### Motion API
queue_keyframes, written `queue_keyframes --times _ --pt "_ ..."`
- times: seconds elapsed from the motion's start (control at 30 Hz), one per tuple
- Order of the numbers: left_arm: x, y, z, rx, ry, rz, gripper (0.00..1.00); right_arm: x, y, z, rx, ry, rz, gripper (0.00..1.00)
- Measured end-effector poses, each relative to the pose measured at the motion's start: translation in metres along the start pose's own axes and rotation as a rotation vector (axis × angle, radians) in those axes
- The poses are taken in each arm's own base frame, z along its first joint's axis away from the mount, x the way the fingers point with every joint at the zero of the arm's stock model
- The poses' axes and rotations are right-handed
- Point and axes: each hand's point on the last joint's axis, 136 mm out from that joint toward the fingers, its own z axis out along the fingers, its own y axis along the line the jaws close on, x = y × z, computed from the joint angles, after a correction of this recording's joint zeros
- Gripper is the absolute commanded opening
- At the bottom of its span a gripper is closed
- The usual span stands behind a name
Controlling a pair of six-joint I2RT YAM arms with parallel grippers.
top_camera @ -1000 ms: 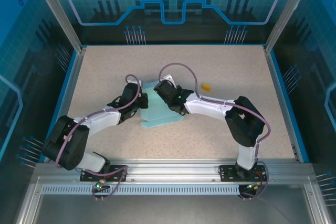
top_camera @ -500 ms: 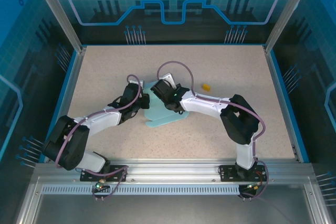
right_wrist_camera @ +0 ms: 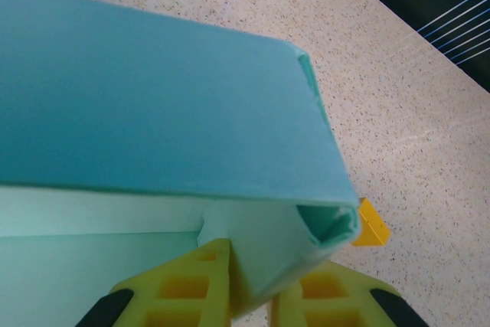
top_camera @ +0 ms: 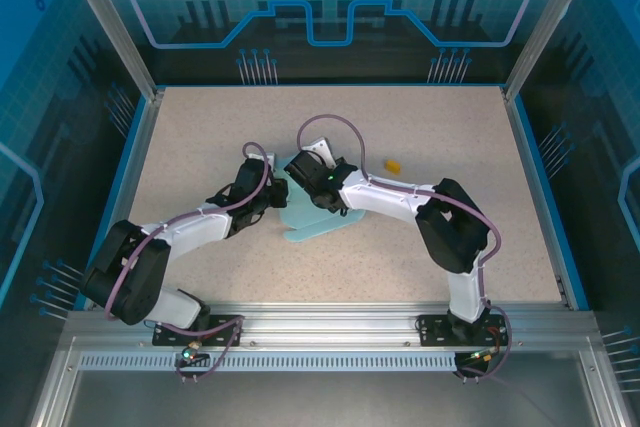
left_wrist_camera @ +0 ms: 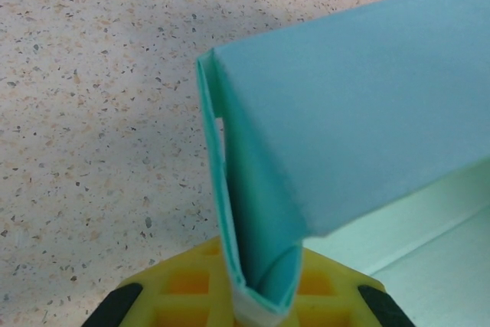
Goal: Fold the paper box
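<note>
You have the paper box near the middle of the speckled tabletop, between the two wrists; it is pale light-blue thin card, part of it lying flat toward the near edge and part lifted; the left wrist view shows a wall of the card doubled over on itself, its folded edge rising from between the pads, with a paler panel lying beyond it; the right wrist view shows a broad raised panel whose end is rolled into a small hollow corner, above a lighter flat sheet.

Your left end effector is clamped on the doubled wall, the card pinched between its yellow pads; your right end effector is likewise closed on the box, a flap held between its yellow pads; the two meet almost nose to nose over the card.

Your left arm bends out to the left and its forearm slants up and right toward the centre; your right arm elbows out to the right and its forearm runs left.

A small orange-yellow object lies on the tabletop to the right of the box, apart from it.
</note>
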Motion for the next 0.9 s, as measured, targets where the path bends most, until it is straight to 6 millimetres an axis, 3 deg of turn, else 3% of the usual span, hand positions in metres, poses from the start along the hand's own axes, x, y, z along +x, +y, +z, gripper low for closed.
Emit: queue_keyframes --times 0.53,0.9 --pt "-0.003 -0.002 -0.002 0.007 -0.009 0.001 0.12 0.005 -0.007 -0.015 -0.176 0.004 0.055 0.30" --pt "-0.002 -0.004 -0.002 0.014 -0.006 0.004 0.12 0.009 -0.012 -0.020 -0.288 0.012 0.151 0.49"
